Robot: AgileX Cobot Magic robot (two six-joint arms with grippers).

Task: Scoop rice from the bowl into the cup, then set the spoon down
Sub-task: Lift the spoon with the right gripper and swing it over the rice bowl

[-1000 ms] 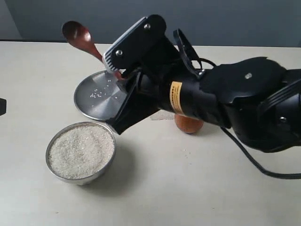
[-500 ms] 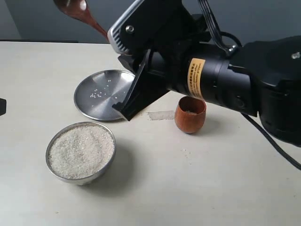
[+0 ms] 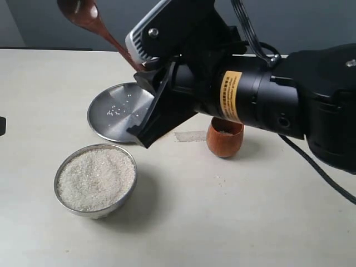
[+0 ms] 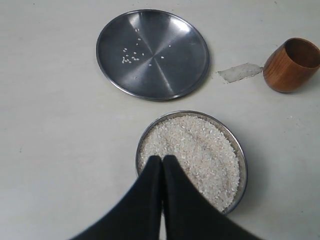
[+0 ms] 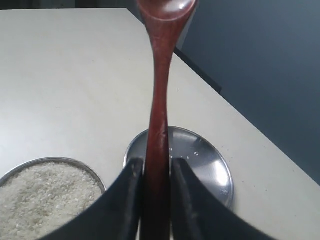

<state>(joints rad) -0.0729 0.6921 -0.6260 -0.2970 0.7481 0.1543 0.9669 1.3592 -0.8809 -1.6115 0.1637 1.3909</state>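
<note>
Right gripper (image 5: 156, 170) is clamped on the handle of the spoon (image 5: 159, 100), and pretty far down it, so the oval end sticks way up into the upper left of the exterior frame, above the steel plate (image 3: 111, 114). I can't see any grains in the spoon from here. Left gripper (image 4: 161, 160) has its fingers pressed together with nothing in them, parked off to the left of the bowl (image 3: 56, 183). The bowl sits lower left in the exterior shot, heaped with rice (image 3: 95, 178). The cup (image 3: 225, 142) is mid-frame, half tucked behind the right arm, with what looks like just a little rice inside. My guess is a scoop is the step in hand, since the cup is nowhere near full. With that low grip the spoon end is going to swing a lot for any small wrist turn, so go slow. Come into the rice shallow, level out before lifting, don't overfill. The cup mouth is narrow, so get right above it before tipping. There are loose grains on the plate and a few on the table (image 3: 278, 222), so spilling is a real risk here.
</note>
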